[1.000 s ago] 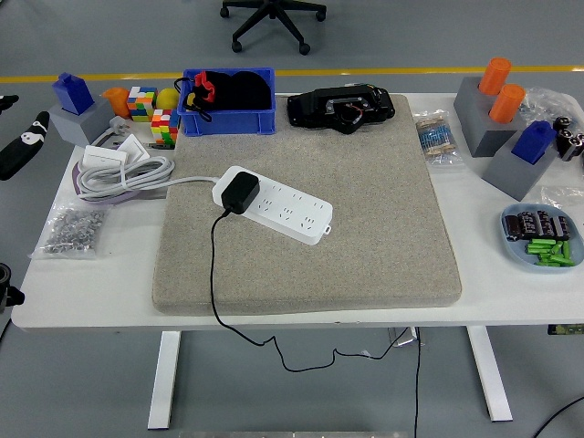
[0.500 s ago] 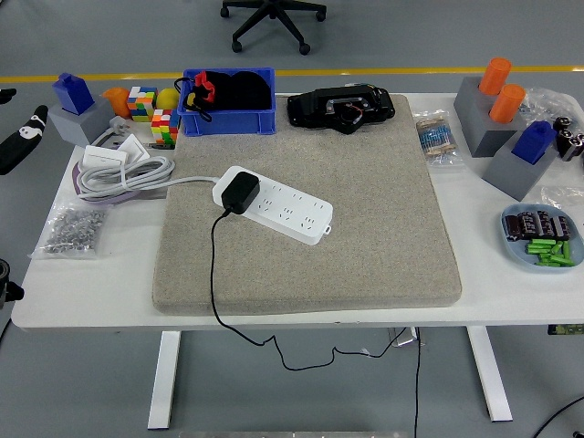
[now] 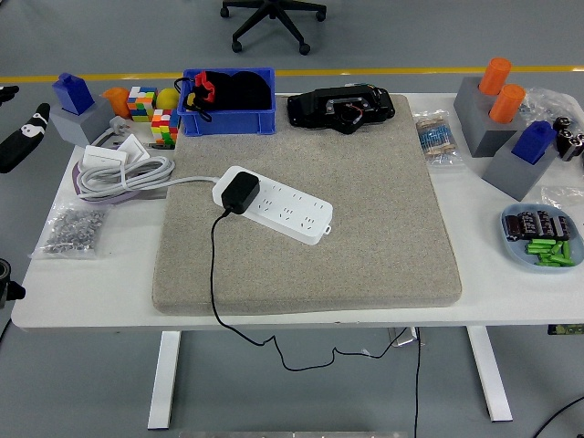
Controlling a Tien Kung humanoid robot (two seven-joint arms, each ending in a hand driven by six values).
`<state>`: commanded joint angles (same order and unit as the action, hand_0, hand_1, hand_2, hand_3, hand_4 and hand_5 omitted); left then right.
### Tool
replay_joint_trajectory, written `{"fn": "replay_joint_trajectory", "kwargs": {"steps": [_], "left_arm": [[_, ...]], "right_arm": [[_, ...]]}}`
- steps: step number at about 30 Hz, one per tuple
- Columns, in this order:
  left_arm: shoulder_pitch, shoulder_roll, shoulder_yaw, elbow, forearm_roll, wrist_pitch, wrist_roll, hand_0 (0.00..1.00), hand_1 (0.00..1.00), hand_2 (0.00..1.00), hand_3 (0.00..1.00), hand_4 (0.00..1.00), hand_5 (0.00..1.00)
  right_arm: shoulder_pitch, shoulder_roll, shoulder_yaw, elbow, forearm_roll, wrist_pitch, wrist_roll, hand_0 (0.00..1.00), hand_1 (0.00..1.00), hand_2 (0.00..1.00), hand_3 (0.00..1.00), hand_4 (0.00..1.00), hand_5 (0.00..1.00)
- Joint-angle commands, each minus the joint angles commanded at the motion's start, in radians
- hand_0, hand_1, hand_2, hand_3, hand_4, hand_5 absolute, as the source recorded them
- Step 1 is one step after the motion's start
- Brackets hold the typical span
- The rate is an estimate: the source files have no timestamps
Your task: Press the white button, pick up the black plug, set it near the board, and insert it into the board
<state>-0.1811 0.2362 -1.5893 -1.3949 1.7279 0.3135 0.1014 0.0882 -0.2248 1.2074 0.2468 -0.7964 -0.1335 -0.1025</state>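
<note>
Left hand (image 3: 20, 144), black with a white mark, at the far left edge, off the tabletop (image 3: 301, 308) and well apart from the work; too little in view to tell whether open or closed. Right hand out of view. Nearest on the tabletop, a coiled grey cable with white plugs (image 3: 117, 170) and a clear bag of small metal parts (image 3: 71, 228). Further in, a square beige felt mat (image 3: 365, 228). On the mat's left half, a long white plastic power strip (image 3: 285, 208) lying at an angle. At the strip's left end, a small black boxy plug adapter (image 3: 241, 192), apparently already seated in a socket, its thin black cord (image 3: 215, 274) trailing off the near edge. White button not discernible.

Likely light, rigid, smooth plastic; best gripped across the two flat side faces, not by the cord. Strip probably light enough to lift or slide with a pull, so a straight pull advisable.
</note>
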Motion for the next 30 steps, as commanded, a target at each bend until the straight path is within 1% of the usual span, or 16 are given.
{"fn": "replay_joint_trajectory", "kwargs": {"steps": [8, 16, 23, 30], "left_arm": [[0.006, -0.005, -0.004, 0.002, -0.003, -0.002, 0.002, 0.890, 0.869, 0.810, 0.751, 0.768, 0.513], [-0.001, -0.007, 0.003, 0.005, -0.004, -0.007, 0.006, 0.890, 0.869, 0.810, 0.751, 0.769, 0.513], [0.003, -0.007, 0.008, 0.004, -0.006, -0.011, 0.008, 0.890, 0.867, 0.810, 0.751, 0.768, 0.512], [-0.005, -0.006, 0.015, 0.003, -0.007, -0.010, 0.009, 0.889, 0.867, 0.810, 0.751, 0.769, 0.516]], "right_arm": [[0.000, 0.004, 0.009, 0.001, -0.005, 0.002, 0.000, 0.639, 0.575, 0.609, 0.542, 0.649, 0.325], [-0.008, 0.002, 0.018, 0.000, -0.008, 0.002, 0.000, 0.638, 0.575, 0.609, 0.542, 0.649, 0.325], [-0.008, 0.002, 0.024, 0.002, -0.009, 0.002, 0.000, 0.637, 0.574, 0.609, 0.542, 0.650, 0.324], [-0.003, 0.000, 0.026, 0.004, -0.008, 0.001, 0.001, 0.637, 0.575, 0.609, 0.542, 0.650, 0.324]]}}
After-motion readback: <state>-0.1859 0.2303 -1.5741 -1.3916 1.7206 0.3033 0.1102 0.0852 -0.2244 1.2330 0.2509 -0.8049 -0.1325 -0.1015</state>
